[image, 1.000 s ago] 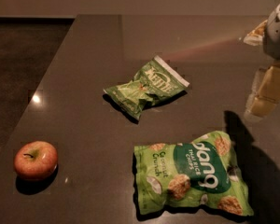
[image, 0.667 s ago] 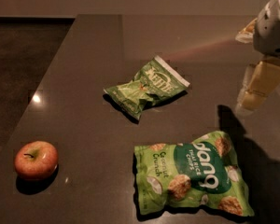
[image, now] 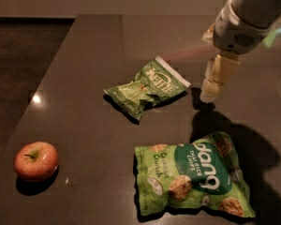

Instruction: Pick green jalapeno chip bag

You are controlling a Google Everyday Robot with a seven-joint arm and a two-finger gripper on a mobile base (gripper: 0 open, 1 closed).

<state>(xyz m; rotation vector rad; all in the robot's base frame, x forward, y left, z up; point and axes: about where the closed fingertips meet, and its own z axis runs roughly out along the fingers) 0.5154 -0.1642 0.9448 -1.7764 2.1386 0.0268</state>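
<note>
The green jalapeno chip bag (image: 147, 86) lies crumpled near the middle of the dark table, with pale "Kettle" lettering and a white strip at its upper right end. My gripper (image: 211, 90) hangs from the arm at the upper right, its pale fingers (image: 218, 76) pointing down just right of the bag's white end and a little above the table. It holds nothing.
A larger flat green "dang" rice-chips bag (image: 192, 180) lies at the front right. A red apple (image: 36, 161) sits at the front left. The table's left edge (image: 47, 74) runs diagonally, with dark floor beyond it.
The arm and gripper have moved left and further into view, closer to the chip bag's right end. The bags and the apple have not moved.
</note>
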